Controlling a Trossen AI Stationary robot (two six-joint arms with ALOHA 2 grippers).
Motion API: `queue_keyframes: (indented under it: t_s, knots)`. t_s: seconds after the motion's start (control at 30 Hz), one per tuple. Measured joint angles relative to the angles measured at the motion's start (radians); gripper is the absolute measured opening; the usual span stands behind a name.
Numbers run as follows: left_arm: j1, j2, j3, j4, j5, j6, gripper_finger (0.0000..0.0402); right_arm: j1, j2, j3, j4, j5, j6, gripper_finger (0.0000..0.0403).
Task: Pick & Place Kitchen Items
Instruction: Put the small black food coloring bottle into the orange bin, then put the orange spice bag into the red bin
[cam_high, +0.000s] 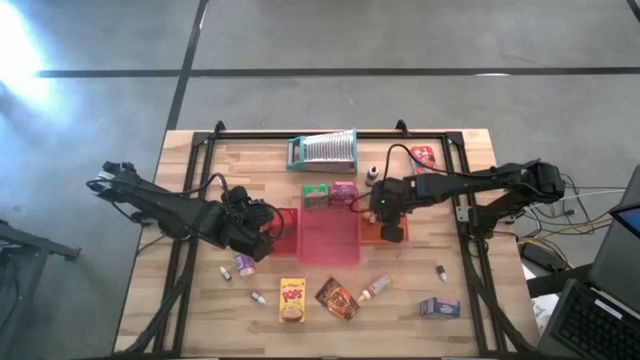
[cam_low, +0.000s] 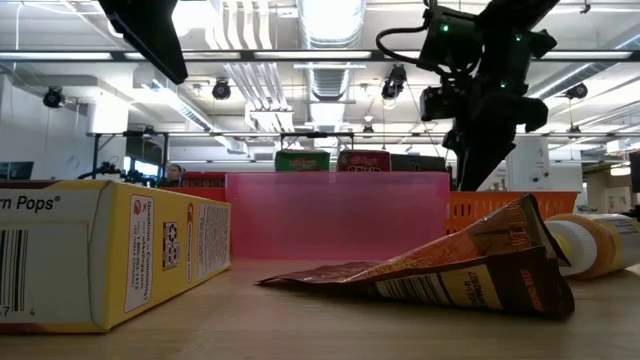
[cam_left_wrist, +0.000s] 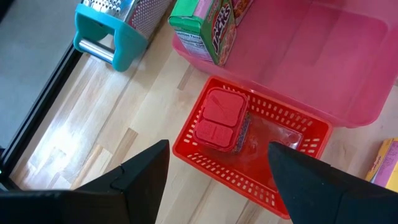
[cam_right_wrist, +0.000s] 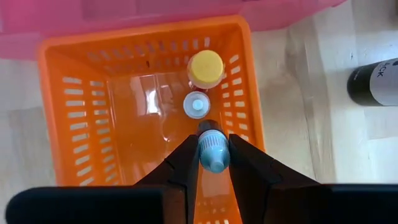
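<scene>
Right wrist view: the right gripper (cam_right_wrist: 213, 163) pinches a small blue-capped bottle (cam_right_wrist: 213, 152) over the orange basket (cam_right_wrist: 62, 124). Left gripper (cam_left_wrist: 217, 165) hangs open above the red basket (cam_left_wrist: 311, 127).

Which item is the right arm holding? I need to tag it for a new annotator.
Find the orange slotted plastic basket. Directly above it, the right gripper jaws pinch a tiny bottle with a light blue cap; the two bottles already inside have yellow and white caps.

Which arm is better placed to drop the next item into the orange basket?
Right. Its gripper holds a small bottle directly over the orange basket; the left gripper is open and empty above the red basket.
</scene>
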Motion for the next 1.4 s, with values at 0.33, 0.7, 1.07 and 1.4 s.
queue_keyframes:
  t_s: [0.33, 0.7, 1.07, 1.4]
  knots:
    - [0.000, 0.000, 0.000, 0.000, 0.000, 0.000, 0.0276, -0.006, 0.007, -0.059, 0.069, -0.004, 0.002, 0.0067]
    - [0.000, 0.000, 0.000, 0.000, 0.000, 0.000, 0.0276, -0.006, 0.075, -0.065, 0.119, -0.008, -0.011, 0.0065]
    - [0.000, 0.000, 0.000, 0.004, 0.000, 0.000, 0.0276, -0.005, 0.052, -0.066, 0.119, -0.008, -0.007, 0.0128]
    - [0.000, 0.000, 0.000, 0.004, 0.000, 0.000, 0.0276, -0.005, 0.043, -0.066, 0.112, -0.036, -0.009, 0.0170]
